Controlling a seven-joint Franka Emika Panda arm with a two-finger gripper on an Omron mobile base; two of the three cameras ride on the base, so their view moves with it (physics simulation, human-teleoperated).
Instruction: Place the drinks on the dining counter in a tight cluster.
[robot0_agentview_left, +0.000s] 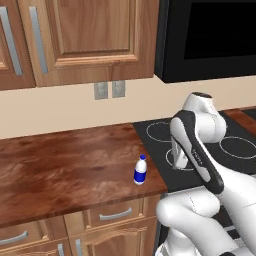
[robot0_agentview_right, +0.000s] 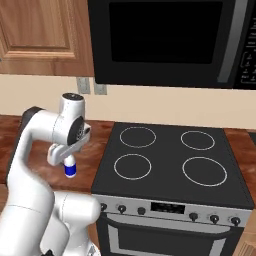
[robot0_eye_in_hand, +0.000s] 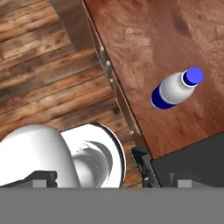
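White bottle (robot0_agentview_left: 141, 170) stands upright on wood worktop (robot0_agentview_left: 65, 170) beside stove (robot0_agentview_right: 170, 160).

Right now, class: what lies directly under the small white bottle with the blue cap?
The white bottle stands upright on the reddish-brown wood worktop, near its front edge beside the black stove. Drawers sit below the worktop; their insides are hidden.

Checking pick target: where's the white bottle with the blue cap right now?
The white bottle stands upright on the wood worktop, near its front edge and close to the black stove; in the hand view it sits upper right.
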